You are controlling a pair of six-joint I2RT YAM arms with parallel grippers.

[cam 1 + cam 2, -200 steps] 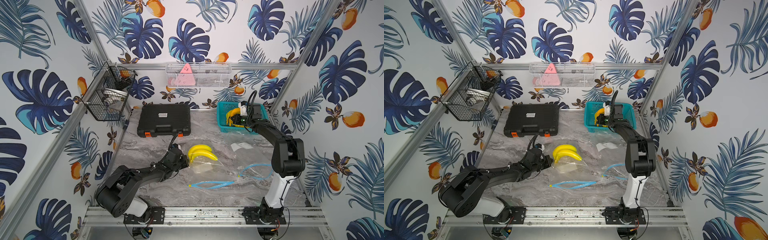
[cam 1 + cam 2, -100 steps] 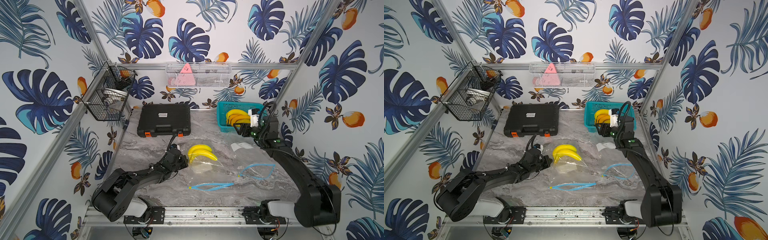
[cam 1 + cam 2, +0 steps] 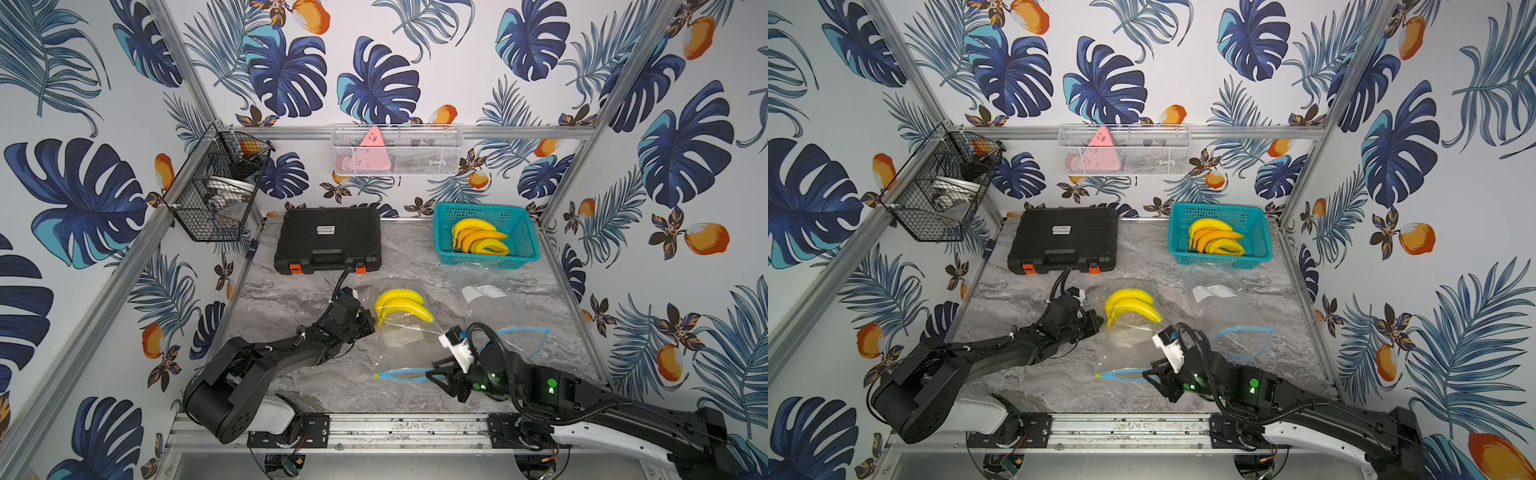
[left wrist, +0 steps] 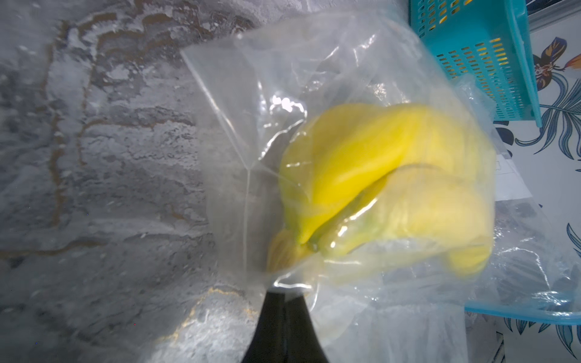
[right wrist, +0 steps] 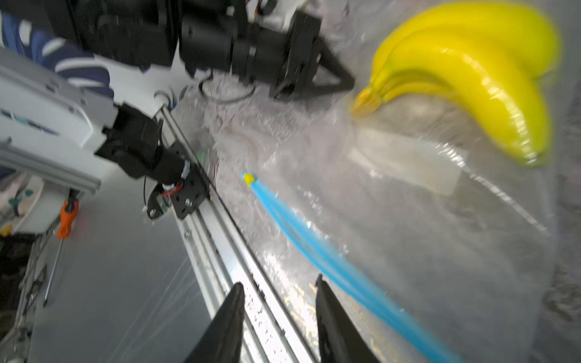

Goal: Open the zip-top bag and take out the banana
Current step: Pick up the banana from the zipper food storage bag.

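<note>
The left arm point(image 3: 286, 353) is lying low across the near-left part of the surface point(image 3: 286, 299), blocking any straight path there. The left end effector point(image 3: 368, 326) is clamping a corner of the zip-top bag point(image 3: 399, 349), right beside the banana bunch point(image 3: 401, 305). Bare marble is showing between that arm and the black case point(image 3: 328, 239), leaving a lane in from the left. The right end effector point(image 3: 430, 372), jaws parted, is sitting at the bag's blue zip strip point(image 3: 399, 374), near the front rail point(image 3: 374, 428). 1 more clear bag is covering the right side up to the teal basket point(image 3: 486, 259). A wire basket point(image 3: 216, 195) is hanging off the left wall over the far-left corner.
</note>
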